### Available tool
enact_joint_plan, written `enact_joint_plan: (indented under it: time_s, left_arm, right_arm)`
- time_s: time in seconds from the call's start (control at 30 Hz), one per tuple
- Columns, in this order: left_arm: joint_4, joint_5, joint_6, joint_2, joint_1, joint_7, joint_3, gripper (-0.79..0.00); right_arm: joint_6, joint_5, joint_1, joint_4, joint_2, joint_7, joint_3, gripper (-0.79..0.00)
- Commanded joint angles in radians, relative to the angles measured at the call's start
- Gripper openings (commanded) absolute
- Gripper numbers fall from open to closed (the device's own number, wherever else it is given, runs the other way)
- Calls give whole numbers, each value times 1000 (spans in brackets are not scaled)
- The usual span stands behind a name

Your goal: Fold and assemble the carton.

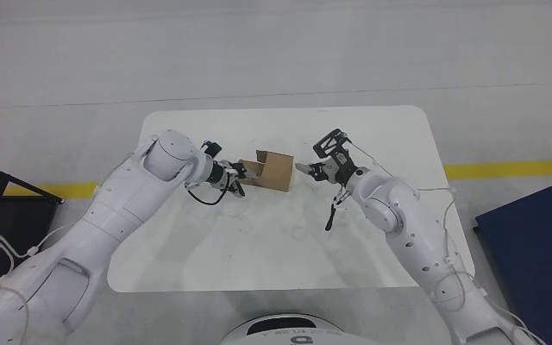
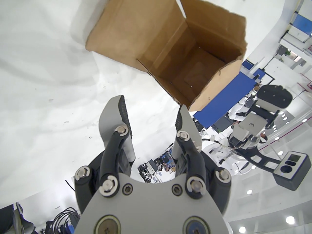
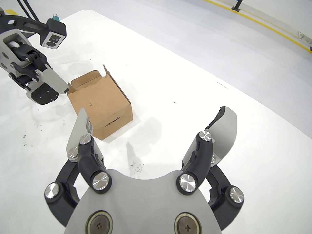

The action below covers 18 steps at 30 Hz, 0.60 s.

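A small brown carton [image 1: 272, 170] lies on its side in the middle of the white table [image 1: 216, 250]. Its open end with loose flaps faces my left gripper [image 1: 235, 175], and its closed end faces my right gripper [image 1: 308, 169]. In the left wrist view the left gripper [image 2: 152, 104] is open just short of the carton's mouth [image 2: 192, 64], holding nothing. From the right wrist view, the left gripper [image 3: 57, 93] has one fingertip at a flap edge of the carton [image 3: 102, 103]. The right gripper [image 3: 153, 113] is open and empty, a short way from the carton's closed end.
The table has rounded corners and scuff marks near the carton. A yellow floor line [image 1: 496, 169] runs behind it. A blue panel [image 1: 522, 233] stands off the right side and a dark rack [image 1: 21, 185] off the left. Bare table lies toward the front.
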Motion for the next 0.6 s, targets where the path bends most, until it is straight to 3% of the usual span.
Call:
enact_joint_plan:
  time_s: [0.0, 0.1, 0.43, 0.57]
  left_arm:
    - [16, -8, 12, -10, -9, 5, 9, -388]
    - [41, -30, 18, -23, -21, 19, 11, -339]
    - [99, -106, 26, -37, -36, 34, -29, -397]
    - [112, -124, 48, -44, -40, 35, -31, -372]
  right_arm:
    - [-4, 0, -2, -1, 0, 0, 5, 0]
    - [-7, 1, -5, -4, 1, 0, 13, 0]
    - [-25, 5, -12, -5, 2, -1, 28, 0]
    - [-27, 7, -11, -2, 1, -6, 32, 0]
